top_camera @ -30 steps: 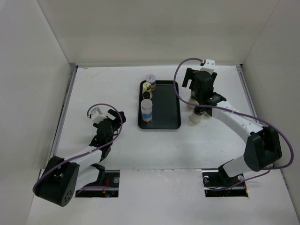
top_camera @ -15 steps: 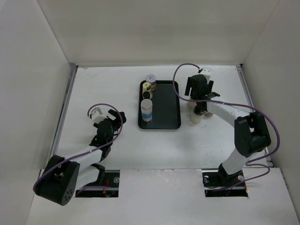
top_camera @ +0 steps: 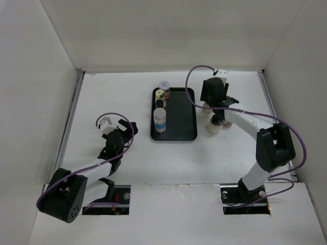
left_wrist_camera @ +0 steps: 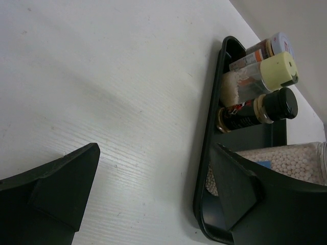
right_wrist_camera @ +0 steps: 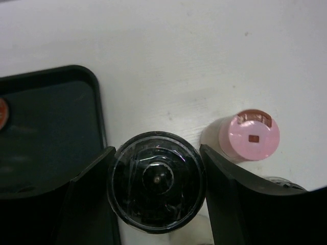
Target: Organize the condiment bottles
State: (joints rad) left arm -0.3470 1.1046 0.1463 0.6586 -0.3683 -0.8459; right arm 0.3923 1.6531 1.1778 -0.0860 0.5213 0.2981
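Observation:
My right gripper (top_camera: 211, 98) (right_wrist_camera: 156, 176) is shut on a black-capped jar (right_wrist_camera: 156, 181), one finger on each side of the cap, just right of the black tray (top_camera: 179, 120) (right_wrist_camera: 51, 127). A pink-capped bottle (right_wrist_camera: 249, 133) stands on the table beside it. A whitish jar (top_camera: 213, 127) stands under the right arm. Along the tray's left side stand a pinkish-capped bottle (top_camera: 164, 85) (left_wrist_camera: 278, 43), a yellow-capped one (top_camera: 160, 94) (left_wrist_camera: 278, 69), a black-capped dark one (top_camera: 160, 102) (left_wrist_camera: 278, 104) and the tall blue-labelled one (top_camera: 160, 120) (left_wrist_camera: 291, 158). My left gripper (top_camera: 116, 133) (left_wrist_camera: 153, 194) is open and empty.
White walls close in the table on the left, back and right. The tray's rim (left_wrist_camera: 209, 168) lies in the right part of my left gripper's view. A clear jar rim (right_wrist_camera: 283, 184) shows at the right finger's edge in the right wrist view.
My right gripper has come down beside the tray's right rim, with the black-capped jar between its fingers. The left arm has not moved.

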